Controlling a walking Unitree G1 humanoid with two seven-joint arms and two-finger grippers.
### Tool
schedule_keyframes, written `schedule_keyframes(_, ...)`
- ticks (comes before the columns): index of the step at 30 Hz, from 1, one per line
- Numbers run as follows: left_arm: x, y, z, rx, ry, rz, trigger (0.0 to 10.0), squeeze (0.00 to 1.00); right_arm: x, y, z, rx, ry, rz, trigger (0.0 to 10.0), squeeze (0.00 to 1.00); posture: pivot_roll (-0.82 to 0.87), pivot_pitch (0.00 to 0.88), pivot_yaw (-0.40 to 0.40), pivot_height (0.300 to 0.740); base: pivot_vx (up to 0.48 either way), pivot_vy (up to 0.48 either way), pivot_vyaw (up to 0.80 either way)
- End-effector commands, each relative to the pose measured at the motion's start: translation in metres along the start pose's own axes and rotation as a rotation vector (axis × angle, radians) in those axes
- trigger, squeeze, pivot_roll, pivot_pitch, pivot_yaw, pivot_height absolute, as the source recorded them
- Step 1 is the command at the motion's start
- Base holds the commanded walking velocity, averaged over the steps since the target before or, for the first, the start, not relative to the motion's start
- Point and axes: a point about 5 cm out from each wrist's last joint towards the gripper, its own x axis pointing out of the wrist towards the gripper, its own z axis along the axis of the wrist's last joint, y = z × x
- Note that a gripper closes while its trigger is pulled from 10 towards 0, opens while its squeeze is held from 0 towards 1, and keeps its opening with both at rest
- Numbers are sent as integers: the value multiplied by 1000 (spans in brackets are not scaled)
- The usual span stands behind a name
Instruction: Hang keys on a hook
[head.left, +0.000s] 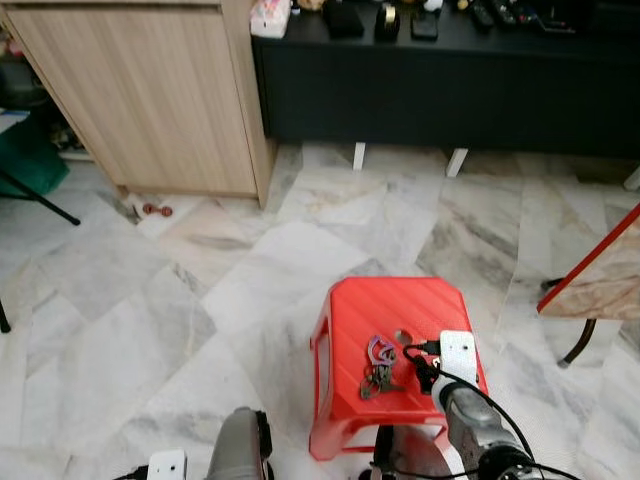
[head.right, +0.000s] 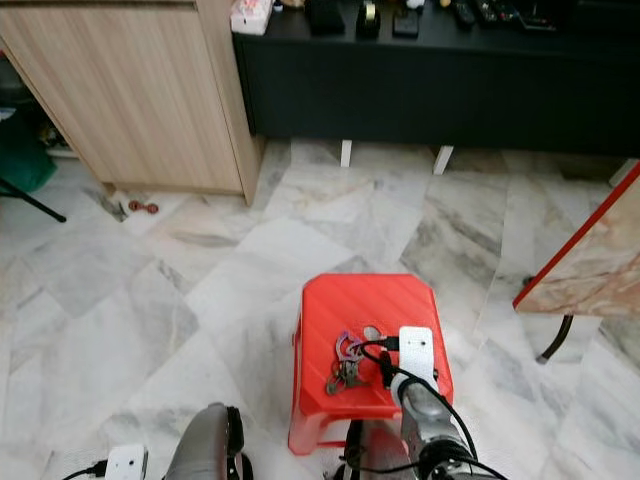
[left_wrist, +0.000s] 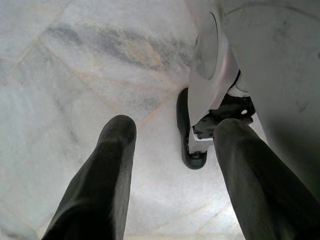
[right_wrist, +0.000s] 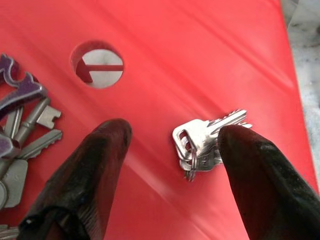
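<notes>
A red plastic stool stands on the marble floor right in front of me. On its seat lies a bunch of keys on a purple carabiner, beside the seat's round hole. My right gripper hovers open just above the seat, to the right of that bunch. A smaller bunch of silver keys lies flat between its fingers, close to one fingertip. The same purple-carabiner bunch sits outside the other finger. My left gripper hangs open at my side, pointing down at the floor.
A light wooden cabinet stands at the back left and a low black console along the back wall. A table edge with red trim juts in on the right. A small red object lies by the cabinet.
</notes>
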Motion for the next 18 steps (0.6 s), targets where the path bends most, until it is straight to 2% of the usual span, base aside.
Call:
schedule_keyframes(1, -3, -3, -10, 19, 29, -17, 10000, 0, 0, 2, -1, 8, 3, 6, 10000, 0, 109, 240, -66, 628, 0, 0, 0)
schedule_keyframes(2, -3, -4, -10, 19, 29, -17, 10000, 0, 0, 3, -1, 5, 3, 8, 9176, 0, 108, 240, -67, 628, 0, 0, 0)
schedule_keyframes(3, -3, -4, -10, 19, 29, -18, 10000, 0, 0, 3, -1, 4, 4, 11, 9098, 0, 108, 239, -68, 628, 0, 0, 0)
schedule_keyframes(4, -3, -4, -9, 19, 29, -18, 10000, 0, 0, 3, -2, 2, 6, 13, 10000, 0, 108, 238, -69, 628, 0, 0, 0)
schedule_keyframes(7, -3, -4, -9, 19, 28, -19, 10000, 0, -1, 3, -3, 2, 9, 15, 10000, 0, 107, 236, -70, 628, 0, 0, 0)
schedule_keyframes(8, -2, -5, -8, 20, 27, -22, 10000, 0, -1, 3, -5, 1, 13, 17, 6157, 0, 106, 235, -70, 628, 0, 0, 0)
schedule_keyframes(9, -2, -5, -8, 20, 27, -22, 10000, 0, -1, 3, -5, 1, 13, 17, 6157, 0, 106, 235, -70, 628, 0, 0, 0)
schedule_keyframes(11, -2, -5, -8, 22, 26, -24, 10000, 0, -1, 4, -6, 7, 15, 27, 2235, 0, 105, 234, -70, 628, 0, 0, 0)
schedule_keyframes(12, -2, -5, -8, 25, 27, -26, 10000, 0, -2, 4, -7, 7, 15, 31, 1020, 0, 105, 234, -70, 628, 0, 0, 0)
schedule_keyframes(18, -2, -5, -8, 32, 28, -30, 10000, 0, -3, 4, -11, 9, 22, 34, 863, 0, 105, 236, -71, 628, 0, 0, 0)
